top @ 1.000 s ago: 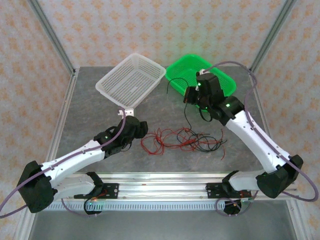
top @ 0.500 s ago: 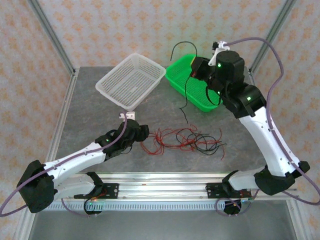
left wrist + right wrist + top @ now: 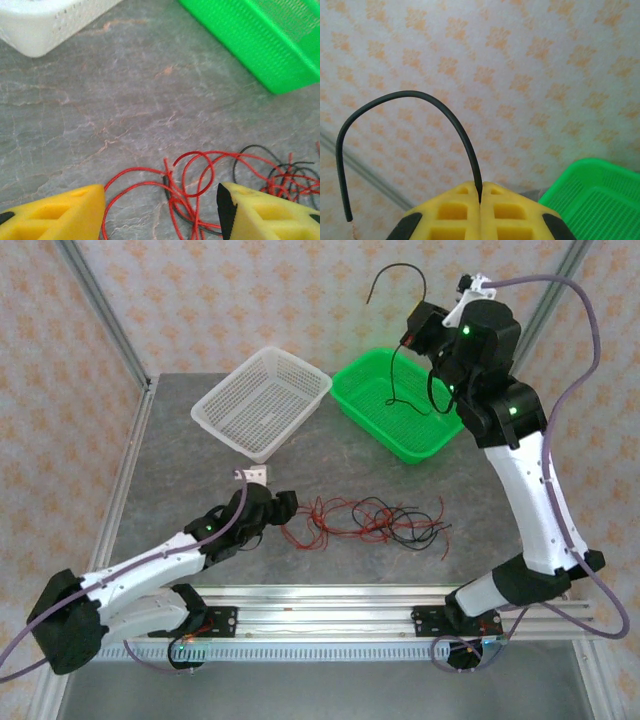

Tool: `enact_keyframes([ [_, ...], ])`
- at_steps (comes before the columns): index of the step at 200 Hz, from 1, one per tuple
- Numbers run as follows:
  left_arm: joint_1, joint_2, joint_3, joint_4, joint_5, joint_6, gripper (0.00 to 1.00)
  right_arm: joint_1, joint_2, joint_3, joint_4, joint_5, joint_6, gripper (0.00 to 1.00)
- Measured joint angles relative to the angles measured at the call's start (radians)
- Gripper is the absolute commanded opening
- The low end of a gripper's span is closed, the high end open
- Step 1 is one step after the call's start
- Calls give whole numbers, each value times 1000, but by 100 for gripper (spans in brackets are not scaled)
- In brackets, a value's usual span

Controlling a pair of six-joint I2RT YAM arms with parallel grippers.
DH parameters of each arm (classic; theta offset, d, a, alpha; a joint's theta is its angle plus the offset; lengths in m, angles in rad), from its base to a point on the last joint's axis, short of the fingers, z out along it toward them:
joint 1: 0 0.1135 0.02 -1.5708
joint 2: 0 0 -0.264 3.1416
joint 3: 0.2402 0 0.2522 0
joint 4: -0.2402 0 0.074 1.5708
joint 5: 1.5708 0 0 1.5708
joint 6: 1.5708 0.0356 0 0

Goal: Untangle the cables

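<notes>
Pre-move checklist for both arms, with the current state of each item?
1. Hold: right gripper shut on black cable: ok.
2. Separation: black cable hangs clear of the tangled cables on the table: ok.
3. Drop zone: its hanging end appears over the green basket: ok.
4. Approach: left gripper open, fingers either side of red loops: ok.
5. Contact: left fingers touching table: no.
</notes>
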Motion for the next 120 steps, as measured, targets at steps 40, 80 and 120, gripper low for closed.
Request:
enact_keyframes([
  [40,0,-202,-23,73,-44,60,84,-84,127,60,33,-45,-51,0],
  [80,0,-381,-84,156,-92,116,99,-127,239,61,69,-69,-90,0],
  [120,0,-509,-216,250,-94,118,99,-149,330,43,121,-61,-114,0],
])
